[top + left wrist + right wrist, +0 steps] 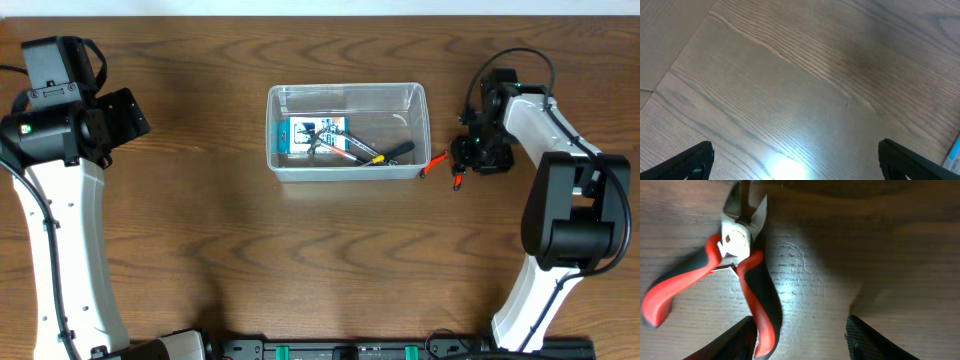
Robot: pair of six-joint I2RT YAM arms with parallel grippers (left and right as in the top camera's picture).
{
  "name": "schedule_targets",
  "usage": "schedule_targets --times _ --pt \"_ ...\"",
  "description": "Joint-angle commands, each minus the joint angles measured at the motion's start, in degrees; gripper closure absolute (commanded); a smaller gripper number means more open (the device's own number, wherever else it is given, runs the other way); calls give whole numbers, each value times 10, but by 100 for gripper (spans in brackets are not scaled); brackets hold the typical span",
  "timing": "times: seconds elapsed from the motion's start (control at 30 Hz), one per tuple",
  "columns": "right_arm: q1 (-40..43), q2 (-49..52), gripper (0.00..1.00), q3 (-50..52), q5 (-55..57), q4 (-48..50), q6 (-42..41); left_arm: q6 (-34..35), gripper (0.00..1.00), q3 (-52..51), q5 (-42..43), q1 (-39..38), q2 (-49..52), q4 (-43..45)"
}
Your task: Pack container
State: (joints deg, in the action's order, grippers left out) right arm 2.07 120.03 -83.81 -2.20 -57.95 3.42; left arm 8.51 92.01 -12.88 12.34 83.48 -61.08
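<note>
Red-handled cutters (735, 240) lie on the desk (890, 255) under our right pincer (800, 330), which stands open and holds nothing; the left pincer (795, 160) is open and empty too. The clear container (347, 88), in the middle of the desk, already has a box (300, 135) and some tools (372, 153) inside, so we judge only the cutters beside it remain.

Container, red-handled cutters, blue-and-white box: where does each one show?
container (270, 130), overhead view, left rim.
red-handled cutters (735, 239), right wrist view, pivot joint.
blue-and-white box (300, 136), overhead view, printed top face.
</note>
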Motion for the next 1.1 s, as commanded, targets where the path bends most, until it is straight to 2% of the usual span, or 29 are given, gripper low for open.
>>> schedule_targets --times 0.0,0.3,0.6,0.73,0.83,1.07 --pt "-9 19 40 3 7 1 16 -9 2 1 -9 2 1 0" --pt "-29 19 39 3 7 8 16 -9 2 1 -9 2 1 0" --pt "-37 19 52 3 7 18 16 -9 2 1 -9 2 1 0" --pt "-36 19 63 3 7 17 16 -9 2 1 -9 2 1 0" --pt "-35 19 75 3 7 18 16 -9 2 1 -9 2 1 0" --pt "-36 19 91 3 6 18 16 -9 2 1 -9 2 1 0"
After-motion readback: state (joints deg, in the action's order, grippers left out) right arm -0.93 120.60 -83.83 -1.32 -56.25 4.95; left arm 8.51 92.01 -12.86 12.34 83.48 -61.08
